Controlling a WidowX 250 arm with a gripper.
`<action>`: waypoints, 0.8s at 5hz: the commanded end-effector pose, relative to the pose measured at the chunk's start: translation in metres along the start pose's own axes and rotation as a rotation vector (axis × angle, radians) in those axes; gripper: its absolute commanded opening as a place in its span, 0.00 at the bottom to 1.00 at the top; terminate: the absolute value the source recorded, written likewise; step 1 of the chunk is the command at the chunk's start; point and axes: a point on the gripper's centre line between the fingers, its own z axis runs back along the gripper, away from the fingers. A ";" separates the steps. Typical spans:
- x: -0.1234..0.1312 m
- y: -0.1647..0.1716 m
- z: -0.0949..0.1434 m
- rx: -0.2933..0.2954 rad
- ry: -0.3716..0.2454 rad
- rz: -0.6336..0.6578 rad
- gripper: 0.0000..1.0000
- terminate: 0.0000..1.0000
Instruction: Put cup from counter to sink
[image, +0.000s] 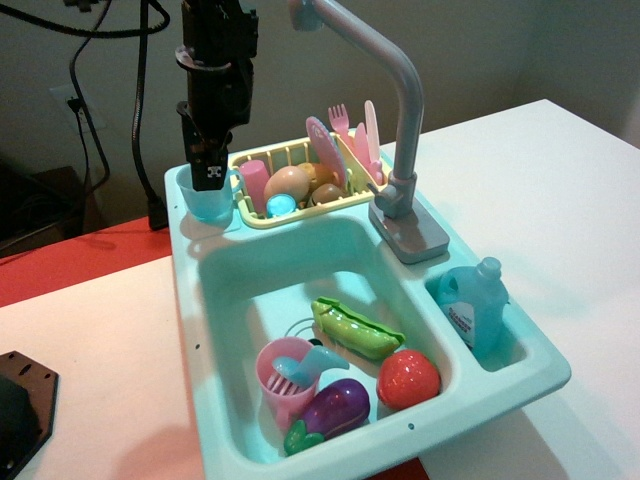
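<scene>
Overhead and slightly angled, the view takes in a mint-teal toy sink unit sitting on a white tabletop (560, 190), with a red surface (70, 262) showing behind the table at left and a plain pale wall (480, 50) at the back. Black cables (140, 100) hang down the wall near a wall outlet (62, 100). A black robot arm reaches down from the top left; its gripper (210, 172) sits at the mouth of the cup (211, 197), a small translucent light-blue cup that stands upright on the counter (190, 225), the flat ledge at the unit's back left corner. The fingertips are at the cup's rim, but whether they are gripping it cannot be told. Just right of the cup is a yellow dish rack (300, 212) holding a pink tumbler (253, 182), a pink plate (325, 150), a pink fork (340, 122) and other small pieces. A tall grey faucet (400, 100) curves up from the right rear of the ledge. The sink (225, 300) is a deep basin holding a green pea pod (355, 328), a red strawberry (408, 380), a purple eggplant (335, 408) and a pink ribbed cup (285, 380) with a blue utensil inside. A blue soap bottle (473, 305) stands in a small side compartment at right. A dark object (22, 405) shows at the lower left edge of the table.
</scene>
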 end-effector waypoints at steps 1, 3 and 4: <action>0.000 0.000 0.000 0.000 0.000 0.000 1.00 0.00; 0.017 -0.010 -0.025 -0.007 0.035 -0.012 1.00 0.00; 0.016 -0.015 -0.033 -0.012 0.020 -0.020 1.00 0.00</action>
